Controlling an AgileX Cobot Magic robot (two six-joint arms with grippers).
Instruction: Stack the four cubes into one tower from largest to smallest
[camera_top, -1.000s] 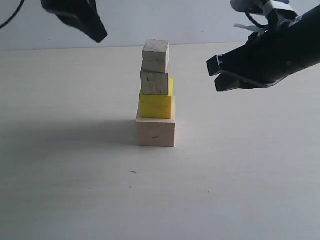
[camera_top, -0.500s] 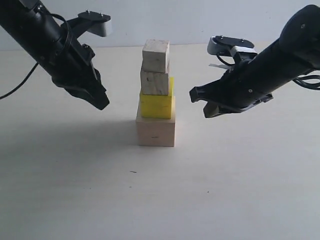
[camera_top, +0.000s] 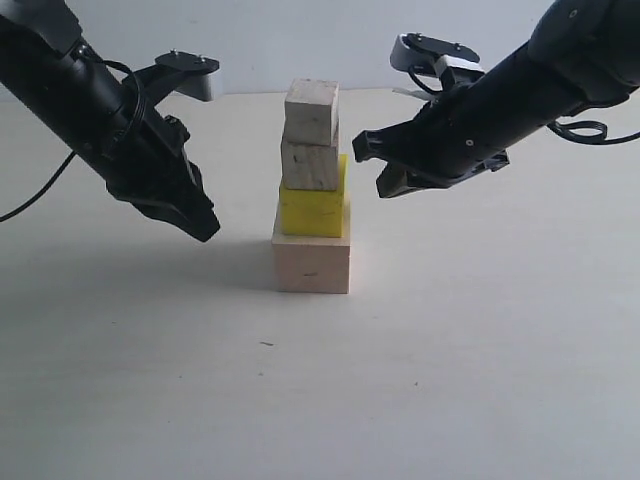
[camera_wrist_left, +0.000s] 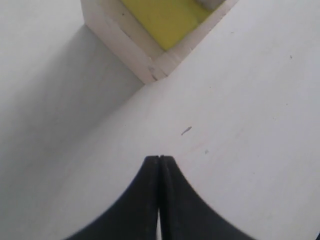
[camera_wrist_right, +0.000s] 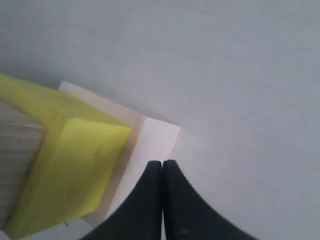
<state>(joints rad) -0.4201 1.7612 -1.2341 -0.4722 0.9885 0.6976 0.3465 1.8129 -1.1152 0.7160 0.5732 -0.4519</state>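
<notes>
The tower stands mid-table: a large pale wood cube (camera_top: 311, 264) at the base, the yellow cube (camera_top: 314, 210) on it, then a small speckled cube (camera_top: 309, 164), with a second small cube (camera_top: 311, 112) on top, slightly turned. My left gripper (camera_top: 203, 228) hangs shut to the tower's left, clear of it. My right gripper (camera_top: 372, 165) is shut, close to the tower's right side at the level of the lower small cube. In the left wrist view the shut gripper (camera_wrist_left: 159, 157) points at the base cube's corner (camera_wrist_left: 135, 45). In the right wrist view the shut gripper (camera_wrist_right: 162, 162) hovers over the base cube (camera_wrist_right: 152, 142), beside the yellow cube (camera_wrist_right: 75, 165).
The pale table (camera_top: 480, 380) stretches around the tower. A black cable (camera_top: 35, 190) trails from the left arm. A pale wall (camera_top: 300, 40) rises behind the table's far edge.
The left arm dropped down into view beside the tower, then held still. The right arm moved left and down, closing in on the tower's right side. The tower is unchanged.
</notes>
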